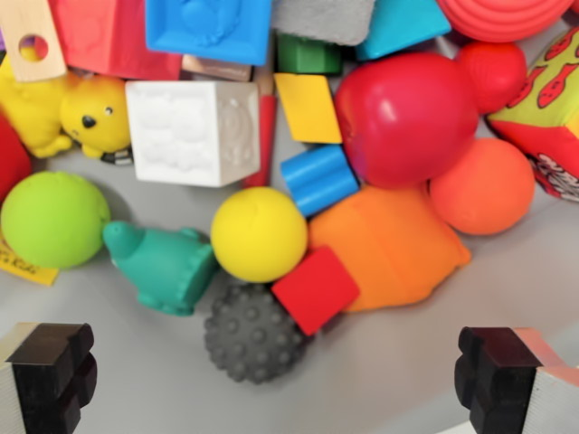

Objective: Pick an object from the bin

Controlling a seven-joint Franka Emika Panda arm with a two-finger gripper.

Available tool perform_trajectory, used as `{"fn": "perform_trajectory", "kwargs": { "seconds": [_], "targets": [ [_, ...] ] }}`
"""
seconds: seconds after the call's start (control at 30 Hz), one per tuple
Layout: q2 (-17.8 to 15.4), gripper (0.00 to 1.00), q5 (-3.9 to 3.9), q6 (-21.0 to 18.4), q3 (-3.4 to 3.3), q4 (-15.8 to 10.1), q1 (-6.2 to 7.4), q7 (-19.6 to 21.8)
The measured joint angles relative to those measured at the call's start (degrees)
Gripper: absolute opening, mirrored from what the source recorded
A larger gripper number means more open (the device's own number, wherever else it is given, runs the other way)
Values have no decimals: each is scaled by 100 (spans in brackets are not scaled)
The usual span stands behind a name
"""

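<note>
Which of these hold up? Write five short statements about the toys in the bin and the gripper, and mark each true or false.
1. The yellow ball lies just above the dark grey bumpy ball in the wrist view. True.
2. The gripper is clamped on the white cube. False: its fingers stand wide apart at the bottom corners, holding nothing.
3. The green ball sits at the wrist view's right. False: it is at the left.
4. The small red block rests against the orange toy. True.
5. The blue cylinder is beside the yellow ball. True.
</note>
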Motion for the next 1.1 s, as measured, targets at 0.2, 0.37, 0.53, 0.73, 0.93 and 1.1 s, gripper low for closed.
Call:
{"fn": "perform_trajectory", "kwargs": {
  "seconds": [0.2,0.37,0.53,0.73,0.93,1.1],
  "targets": [
    [-9,100,0,109,-71,-125,-41,-491],
    [-16,100,0,207,-138,-244,-82,-972],
    [-19,100,0,306,-201,-346,-127,-1421],
    [-19,100,0,418,-282,-468,-174,-1977],
    [-19,100,0,537,-361,-590,-232,-2544],
    [-11,100,-1,632,-425,-683,-284,-3014]
  ]
}}
